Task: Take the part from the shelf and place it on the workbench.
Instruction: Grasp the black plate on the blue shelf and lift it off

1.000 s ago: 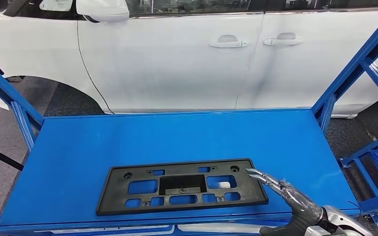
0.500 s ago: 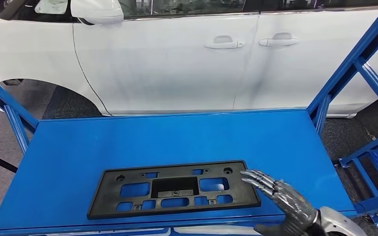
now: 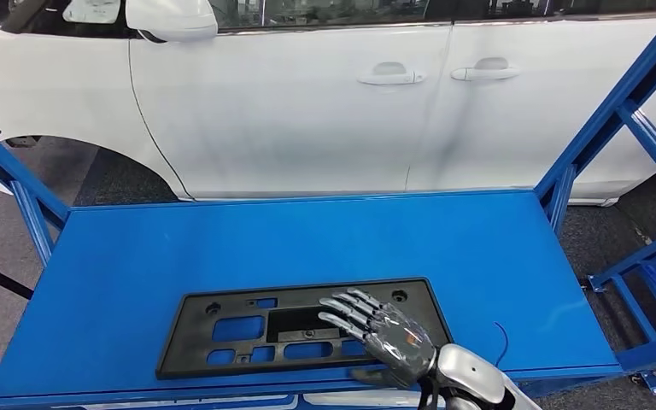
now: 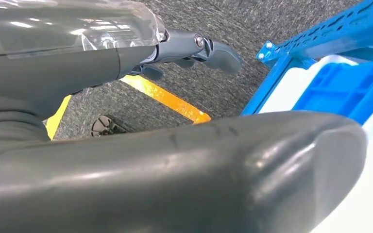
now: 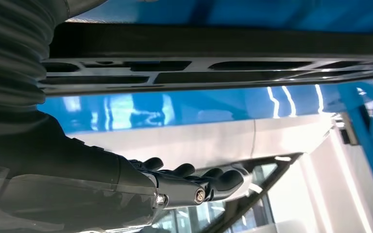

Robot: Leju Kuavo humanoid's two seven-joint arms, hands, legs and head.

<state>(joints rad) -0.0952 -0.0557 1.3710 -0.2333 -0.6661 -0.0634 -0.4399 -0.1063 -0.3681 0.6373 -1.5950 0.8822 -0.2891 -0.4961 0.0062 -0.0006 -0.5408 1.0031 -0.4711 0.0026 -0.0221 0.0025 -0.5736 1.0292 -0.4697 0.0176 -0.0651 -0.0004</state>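
The right hand [image 3: 382,337], fingers spread and empty, hovers over the right end of the part [image 3: 248,330], which lies flat on the shelf [image 3: 495,248], its long axis running leftward from the palm.

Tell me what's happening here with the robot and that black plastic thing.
The robot's right hand is stretched out, fingers apart, over the right part of a flat black plastic part that lies on the blue shelf. It has not gripped the part. The left hand hangs low beside the shelf frame, holding nothing. A white car is parked behind the shelf.
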